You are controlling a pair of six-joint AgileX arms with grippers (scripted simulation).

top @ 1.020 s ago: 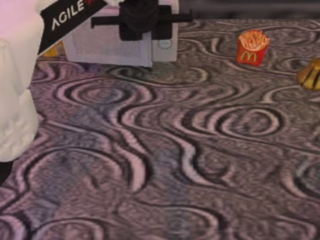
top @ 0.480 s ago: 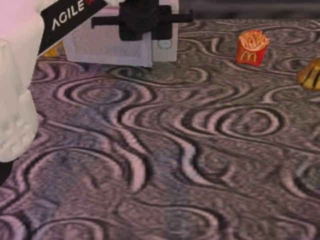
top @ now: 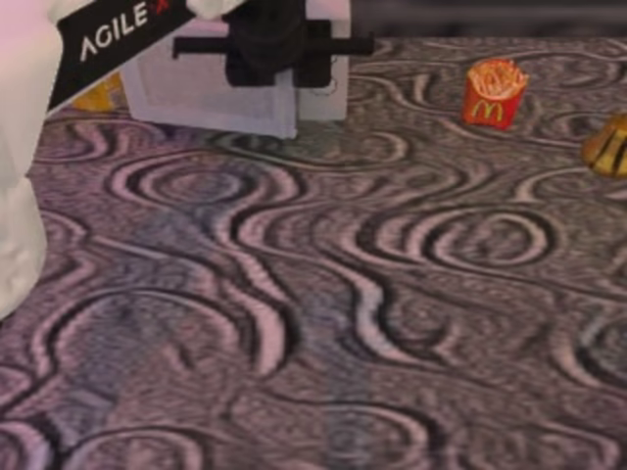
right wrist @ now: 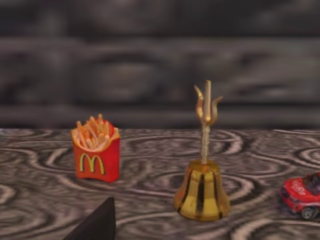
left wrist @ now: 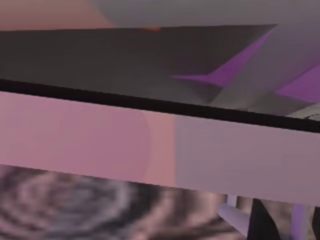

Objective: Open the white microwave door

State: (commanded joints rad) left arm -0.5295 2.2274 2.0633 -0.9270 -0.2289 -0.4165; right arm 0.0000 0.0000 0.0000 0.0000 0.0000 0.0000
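The white microwave (top: 324, 86) stands at the table's far left, its top partly hidden under my left arm. The door (top: 208, 94) hangs slightly ajar: its right edge sticks out in front of the knob panel. My left gripper (top: 274, 47) is at that free edge, over the microwave's front. In the left wrist view the door (left wrist: 150, 140) fills the middle as a pale band, with the dark cavity (left wrist: 125, 55) behind it. Both dark fingers (left wrist: 262, 222) close on the pale door handle (left wrist: 300, 220). Part of my right gripper (right wrist: 97, 225) shows only in its own wrist view.
A red fries carton (top: 495, 91) (right wrist: 97, 150) stands at the far right. A gold bell (top: 609, 145) (right wrist: 202, 192) sits at the right edge, with a red toy car (right wrist: 302, 195) beside it. A yellow object (top: 98, 96) lies left of the microwave.
My left arm has drawn back to the left. The gripper came with it, and the door's right edge has swung out a little from the microwave's front.
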